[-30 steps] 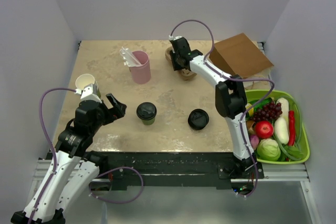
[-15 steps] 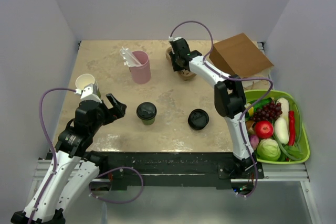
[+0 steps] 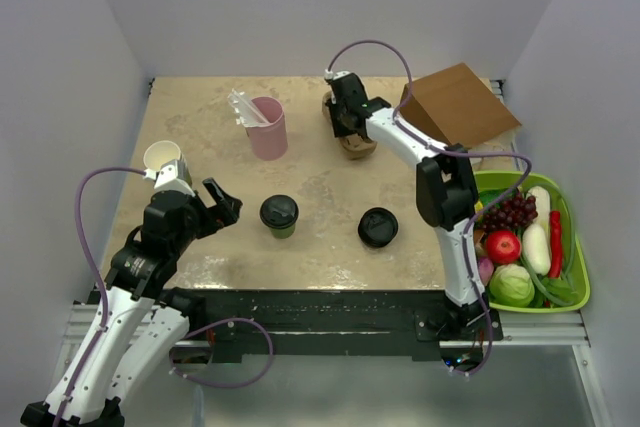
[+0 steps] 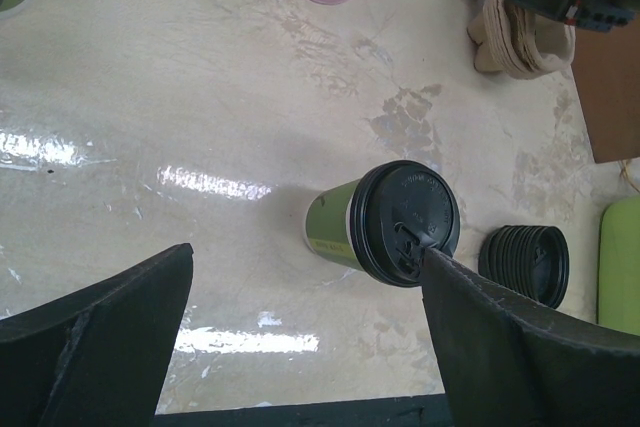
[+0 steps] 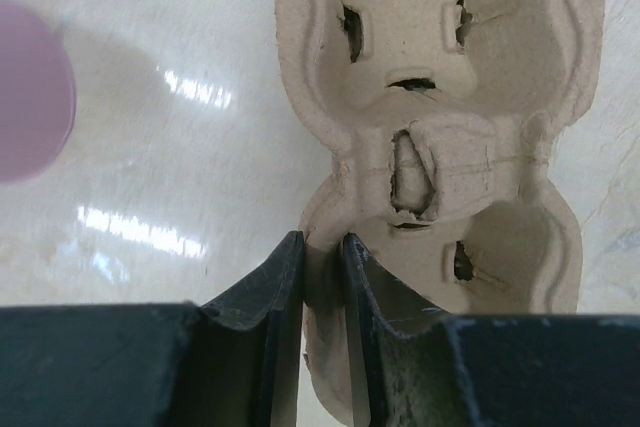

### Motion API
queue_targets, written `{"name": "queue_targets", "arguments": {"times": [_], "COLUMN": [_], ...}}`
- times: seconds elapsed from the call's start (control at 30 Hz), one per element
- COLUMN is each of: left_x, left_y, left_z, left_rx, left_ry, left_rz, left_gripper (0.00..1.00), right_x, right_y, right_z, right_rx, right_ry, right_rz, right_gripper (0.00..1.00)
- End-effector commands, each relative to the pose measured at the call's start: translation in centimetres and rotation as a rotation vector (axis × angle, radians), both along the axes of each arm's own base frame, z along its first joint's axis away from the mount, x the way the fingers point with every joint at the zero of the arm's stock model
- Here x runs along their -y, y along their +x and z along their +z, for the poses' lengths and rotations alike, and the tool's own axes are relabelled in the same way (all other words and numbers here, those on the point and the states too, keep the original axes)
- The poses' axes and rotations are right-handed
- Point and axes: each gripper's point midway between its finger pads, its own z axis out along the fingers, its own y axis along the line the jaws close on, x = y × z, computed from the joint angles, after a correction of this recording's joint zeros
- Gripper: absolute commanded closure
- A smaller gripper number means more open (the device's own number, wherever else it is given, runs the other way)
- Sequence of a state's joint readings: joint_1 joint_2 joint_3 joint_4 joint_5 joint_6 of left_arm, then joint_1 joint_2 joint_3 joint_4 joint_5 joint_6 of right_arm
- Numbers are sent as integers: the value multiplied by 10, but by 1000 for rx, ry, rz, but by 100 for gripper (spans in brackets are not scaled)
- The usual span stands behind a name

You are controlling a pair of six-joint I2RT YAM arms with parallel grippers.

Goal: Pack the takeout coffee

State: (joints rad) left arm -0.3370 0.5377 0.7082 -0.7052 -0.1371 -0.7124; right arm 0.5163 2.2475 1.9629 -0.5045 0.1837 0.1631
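The takeout coffee [image 3: 279,214] is a short olive-green cup with a round black lid, upright at the table's front middle; it also shows in the left wrist view [image 4: 385,225]. My left gripper [image 3: 222,205] is open and empty just left of it, with the cup ahead of its jaws [image 4: 305,297]. My right gripper [image 3: 347,119] is shut on the rim of a moulded pulp cup carrier [image 3: 356,143] at the back of the table. In the right wrist view the fingers [image 5: 322,247] pinch the carrier's [image 5: 440,147] near-left edge.
A pink cup [image 3: 267,127] holding white plastic pieces stands back left of centre. A stack of green paper cups [image 3: 165,159] is at the left. A stack of black lids [image 3: 378,227] lies front right. A brown paper bag [image 3: 458,107] and a green basket [image 3: 580,292] of vegetables are at the right.
My right gripper has shifted slightly right with the carrier in it. The left arm and the coffee have not moved.
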Motion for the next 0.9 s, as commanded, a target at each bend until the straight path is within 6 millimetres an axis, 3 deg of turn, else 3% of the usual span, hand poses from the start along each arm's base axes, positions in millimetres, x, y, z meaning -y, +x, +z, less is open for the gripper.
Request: {"name": "queue_targets", "arguments": {"times": [0.0, 0.03, 0.13, 0.27, 0.4, 0.47, 0.6, 0.73, 0.87], "left_x": [3, 3, 4, 4, 3, 3, 3, 3, 2], "left_y": [4, 4, 5, 5, 5, 4, 4, 5, 6], "left_z": [7, 7, 6, 6, 7, 6, 5, 5, 3], "left_rx": [34, 34, 29, 30, 34, 28, 25, 24, 16], "left_ry": [6, 6, 6, 4, 8, 9, 12, 10, 15], "left_rz": [-23, -24, -26, -28, -22, -25, -26, -20, -16], "left_gripper": [0, 0, 0, 0, 0, 0, 0, 0, 0], "right_x": [0, 9, 25, 28, 38, 43, 39, 24, 5], "right_y": [-23, -35, -44, -60, -71, -70, -63, -48, -36], "right_z": [37, 33, 34, 30, 20, 23, 52, 75, 64], "right_rx": [52, 45, 80, 70, 54, 73, 168, 251, 231], "right_ry": [37, 7, -41, -61, -115, -143, -182, -165, -160], "right_rz": [100, 126, 119, 196, 222, 228, 319, 368, 433], "right_gripper": [84, 83, 82, 77, 63, 59, 54, 53, 52]}}
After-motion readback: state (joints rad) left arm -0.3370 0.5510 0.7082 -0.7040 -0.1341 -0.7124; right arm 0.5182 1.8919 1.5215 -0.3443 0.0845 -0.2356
